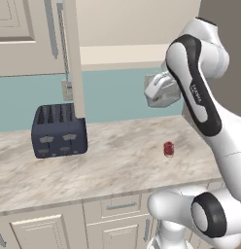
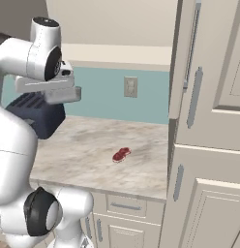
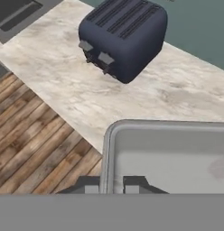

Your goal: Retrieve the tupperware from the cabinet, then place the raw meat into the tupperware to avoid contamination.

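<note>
Nearest to you, at the bottom of the hand view, the claw (image 3: pixel 112 185) has its two dark tips pinched on the near wall of the tupperware (image 3: pixel 177 158), a clear, shallow tub. You can see the same tub hanging in the air at the end of the arm in the left base view (image 1: pixel 161 91), well above the worktop (image 1: pixel 112 165). So you may count the first part as done: the container is out of the cabinet (image 2: pixel 199 77) and in the grip.

Below and a little further on, the raw meat (image 1: pixel 168 149) lies on the bare worktop, towards its right as the left base view shows it, well apart from everything else. In the right base view it sits (image 2: pixel 121 154) about midway between the front edge and the back wall. It is not in the tub, so that half of the job is left to you.

Further back, near the rear left of the worktop, the dark blue toaster (image 1: pixel 59 130) stands beside the hanging edge of an open cabinet door (image 1: pixel 74 58). The tub looks empty; I judge you should set it down on open worktop near the meat, let go, then lift the meat in. Watch the door edge as you swing the arm.
</note>
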